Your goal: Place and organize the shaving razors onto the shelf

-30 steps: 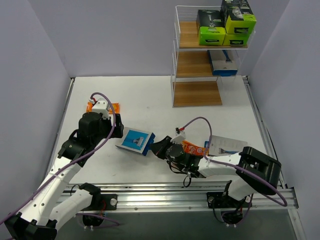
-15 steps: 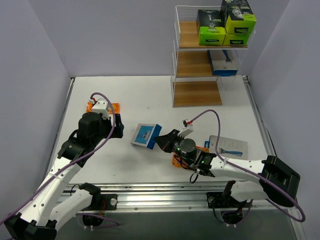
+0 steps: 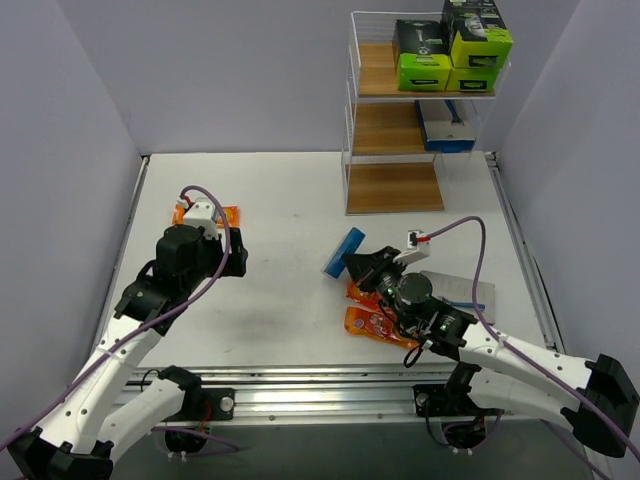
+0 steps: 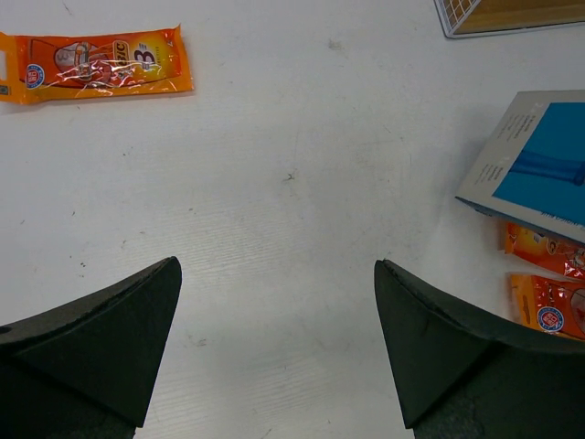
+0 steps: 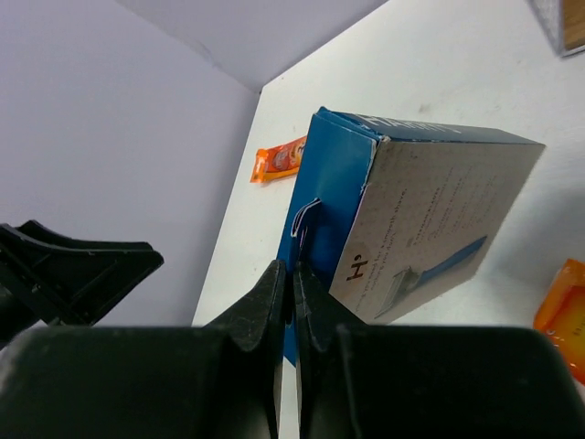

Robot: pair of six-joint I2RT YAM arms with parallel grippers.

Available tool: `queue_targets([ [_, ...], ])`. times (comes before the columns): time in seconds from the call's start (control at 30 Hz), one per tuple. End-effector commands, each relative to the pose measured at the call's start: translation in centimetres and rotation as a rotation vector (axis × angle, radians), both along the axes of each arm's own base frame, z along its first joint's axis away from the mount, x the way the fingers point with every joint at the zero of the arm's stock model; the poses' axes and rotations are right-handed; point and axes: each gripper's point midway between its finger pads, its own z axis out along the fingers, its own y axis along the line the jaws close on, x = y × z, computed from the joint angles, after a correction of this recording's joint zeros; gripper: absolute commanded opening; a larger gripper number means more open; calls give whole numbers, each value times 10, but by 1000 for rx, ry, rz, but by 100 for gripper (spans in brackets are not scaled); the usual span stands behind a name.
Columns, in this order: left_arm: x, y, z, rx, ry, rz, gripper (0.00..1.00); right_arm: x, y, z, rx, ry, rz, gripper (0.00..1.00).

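Shelf (image 3: pixel 395 128): back right of table (image 3: pixel 280 190); lime boxes (image 3: pixel 425 62) on top tier.
Right arm: stretched forward-left, high over table centre.
Right gripper (image 5: pixel 292 274): pinched on hang tab of blue razor pack (image 5: pixel 430 210); pack tilted on edge.
Left gripper (image 4: pixel 274 265): jaws wide, empty, aimed down at table; orange packet (image 4: pixel 96 62) ahead-left.

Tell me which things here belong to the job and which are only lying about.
Job: shelf; green boxes on its top tier; blue pack on the middle tier; blue box in the right gripper; grey card; orange packets.
Not the job: table; rail. Both are fixtures.
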Motion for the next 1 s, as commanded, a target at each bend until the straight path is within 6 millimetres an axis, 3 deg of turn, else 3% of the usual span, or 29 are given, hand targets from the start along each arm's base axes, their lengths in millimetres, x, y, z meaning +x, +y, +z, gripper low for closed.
queue_targets([
  [0.0, 4, -2, 21, -16, -68, -4, 95, 12, -23, 42, 22, -76, -100, 0],
  [0.33, 4, -3, 21, -19, -67, -7, 95, 23, -73, 94, 19, -149, -263, 0],
  [0.6, 4, -4, 21, -22, -66, -12, 95, 31, -109, 153, 50, -237, -381, 0],
  [0.93, 3, -4, 22, -26, -68, -16, 95, 59, -113, 221, 81, -368, -391, 0],
  [0.97, 3, -5, 21, -25, -66, -16, 96, 65, -110, 220, 74, -364, -387, 0],
])
